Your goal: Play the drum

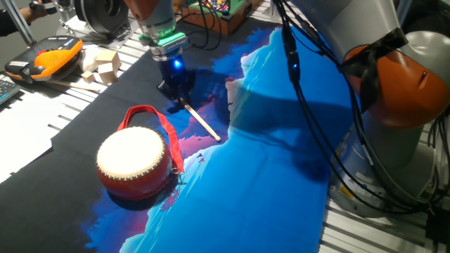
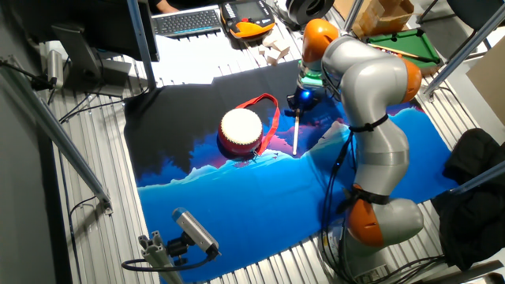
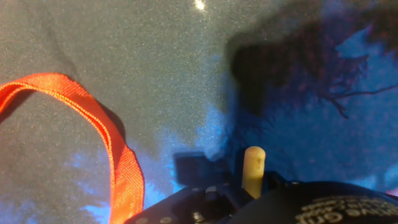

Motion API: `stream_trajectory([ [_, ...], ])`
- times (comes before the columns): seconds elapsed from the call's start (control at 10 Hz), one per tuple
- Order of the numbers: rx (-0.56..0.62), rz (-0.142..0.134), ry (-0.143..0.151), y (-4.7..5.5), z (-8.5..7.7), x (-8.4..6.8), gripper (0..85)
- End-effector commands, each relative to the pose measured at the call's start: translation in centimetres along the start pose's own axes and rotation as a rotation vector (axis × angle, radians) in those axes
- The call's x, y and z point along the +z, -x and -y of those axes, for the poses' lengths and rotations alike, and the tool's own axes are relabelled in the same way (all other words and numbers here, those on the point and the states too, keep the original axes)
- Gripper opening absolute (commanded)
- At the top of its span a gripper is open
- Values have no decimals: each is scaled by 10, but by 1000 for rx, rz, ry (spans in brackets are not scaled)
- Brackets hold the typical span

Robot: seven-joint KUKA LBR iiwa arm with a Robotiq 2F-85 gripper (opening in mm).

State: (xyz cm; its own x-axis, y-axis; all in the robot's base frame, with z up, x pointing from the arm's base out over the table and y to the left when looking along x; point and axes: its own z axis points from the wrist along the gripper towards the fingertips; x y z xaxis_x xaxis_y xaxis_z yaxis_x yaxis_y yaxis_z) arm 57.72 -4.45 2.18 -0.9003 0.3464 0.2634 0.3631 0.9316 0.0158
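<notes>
A: What takes up most of the scene?

B: The arm (image 2: pixel 371 118), grey with orange joints, bent over a table (image 2: pixel 95 213) covered by a cloth (image 1: pixel 267 176) printed in blue and black.

A: And the drum?

B: The drum (image 1: pixel 135 163) sits upright on the cloth, cream skin facing up, glossy red body below. Its red strap (image 1: pixel 151 116) loops out flat on the cloth toward the arm's hand. From the other fixed view the drum is near the middle of the cloth, to the left of the hand.

A: Where is the gripper?

B: The gripper (image 1: pixel 177 90) is low over the dark part of the cloth, beyond the strap loop, well apart from the drum's skin. A blue light glows just above it.

A: Is it holding anything?

B: It is clamped on the thin wooden stick (image 1: pixel 202 125). One end is up at the fingers; the rest slants down across the cloth away from the hand, its far end beside the drum's side but not touching it. In the hand view, the stick's rounded end (image 3: pixel 253 171) pokes up between the dark finger parts, with the strap (image 3: pixel 106 143) curving past on the left.
</notes>
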Motion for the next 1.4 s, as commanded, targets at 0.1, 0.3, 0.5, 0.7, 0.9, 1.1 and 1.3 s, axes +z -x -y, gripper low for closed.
stream_trajectory([
  [0.1,-10,-10,-2,0,0,1,340],
  [0.3,-26,-16,0,0,0,1,340],
  [0.5,-45,-25,-1,0,1,0,170],
  [0.7,-58,-35,-2,-1,2,-1,0],
  [0.9,-52,-38,-22,-4,2,-11,0],
  [1.1,7,-64,6,-15,2,-38,0],
  [1.3,98,-121,111,-30,-1,-74,0],
])
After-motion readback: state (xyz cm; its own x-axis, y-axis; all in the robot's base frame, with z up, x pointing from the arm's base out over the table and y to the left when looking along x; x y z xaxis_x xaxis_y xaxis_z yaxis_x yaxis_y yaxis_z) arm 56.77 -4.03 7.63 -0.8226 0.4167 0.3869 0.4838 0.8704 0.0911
